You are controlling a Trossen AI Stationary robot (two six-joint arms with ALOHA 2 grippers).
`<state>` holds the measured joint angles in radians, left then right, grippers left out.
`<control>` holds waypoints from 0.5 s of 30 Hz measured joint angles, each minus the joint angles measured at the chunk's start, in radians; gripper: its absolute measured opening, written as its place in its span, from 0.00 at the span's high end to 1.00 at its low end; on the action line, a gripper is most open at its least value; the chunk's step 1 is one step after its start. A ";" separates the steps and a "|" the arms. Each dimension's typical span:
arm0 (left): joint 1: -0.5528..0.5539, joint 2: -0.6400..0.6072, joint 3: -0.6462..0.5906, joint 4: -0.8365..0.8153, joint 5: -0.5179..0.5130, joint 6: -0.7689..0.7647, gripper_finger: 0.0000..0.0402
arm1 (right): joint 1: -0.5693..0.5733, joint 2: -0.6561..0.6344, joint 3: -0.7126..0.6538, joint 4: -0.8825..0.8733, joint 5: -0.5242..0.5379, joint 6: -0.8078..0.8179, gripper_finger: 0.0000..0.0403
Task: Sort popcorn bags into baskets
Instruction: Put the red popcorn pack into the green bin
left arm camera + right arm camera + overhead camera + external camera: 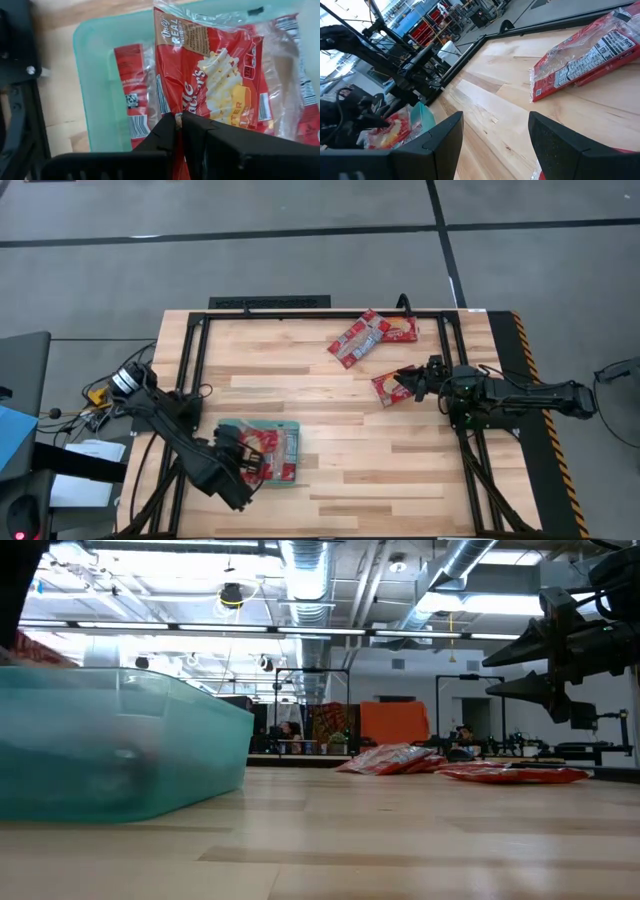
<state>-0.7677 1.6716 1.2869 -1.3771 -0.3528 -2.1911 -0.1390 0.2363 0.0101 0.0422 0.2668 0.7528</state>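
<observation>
A teal tray (291,452) sits at the table's near left and holds red popcorn bags (131,75). My left gripper (248,462) is over the tray, shut on one red bag with a popcorn picture (215,75). My right gripper (408,380) is open at the right of the table, just above a single red bag (390,388) that lies flat; in the low view the fingers (545,660) stand clear above that bag (510,773). Two or three more bags (372,335) lie overlapping near the far edge and also show in the right wrist view (585,50). My left gripper pinches a fold of the bag between its two fingertips. The bag stretches away from the fingers over the tray, picture side up. I cannot tell whether it rests on the packets below.
A black metal frame (195,380) runs along the table's left, far and right sides. Bare wood lies between the tray and the far bags. Cables and boxes (110,390) sit off the table's left edge. The tray's near wall (120,740) fills the left of the low view.
</observation>
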 joint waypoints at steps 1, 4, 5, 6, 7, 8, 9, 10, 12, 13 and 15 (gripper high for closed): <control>0.000 -0.013 -0.021 0.020 0.000 -0.003 1.00 | 0.000 0.000 0.000 0.000 0.000 0.000 0.38; 0.009 -0.056 -0.092 0.081 0.010 -0.008 1.00 | 0.000 0.000 0.000 0.000 0.000 0.000 0.38; 0.011 -0.076 -0.120 0.103 0.009 -0.011 1.00 | 0.000 0.000 0.000 0.000 0.000 0.000 0.38; 0.014 -0.096 -0.145 0.123 0.009 -0.012 1.00 | 0.000 0.000 0.000 0.000 0.000 0.000 0.38; 0.016 -0.116 -0.172 0.142 0.009 -0.013 1.00 | 0.000 0.000 0.000 0.000 0.000 0.000 0.38; 0.017 -0.133 -0.197 0.159 0.009 -0.013 1.00 | 0.000 0.000 0.000 0.000 0.000 0.000 0.38; 0.021 -0.148 -0.217 0.174 0.009 -0.013 1.00 | 0.000 0.000 0.000 0.000 0.000 0.000 0.38; 0.024 -0.162 -0.237 0.188 0.011 -0.013 1.00 | 0.000 0.000 0.000 0.000 0.000 0.000 0.38; 0.029 -0.185 -0.265 0.210 0.023 -0.013 1.00 | 0.000 0.000 0.000 0.000 0.000 0.000 0.38; 0.030 -0.193 -0.276 0.220 0.027 -0.013 1.00 | 0.000 0.000 0.000 0.000 0.000 0.000 0.38; 0.031 -0.200 -0.291 0.234 0.034 -0.013 1.00 | 0.000 0.000 0.000 0.000 0.000 0.000 0.38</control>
<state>-0.7372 1.4716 0.9963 -1.1435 -0.3193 -2.2040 -0.1390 0.2363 0.0101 0.0422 0.2668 0.7528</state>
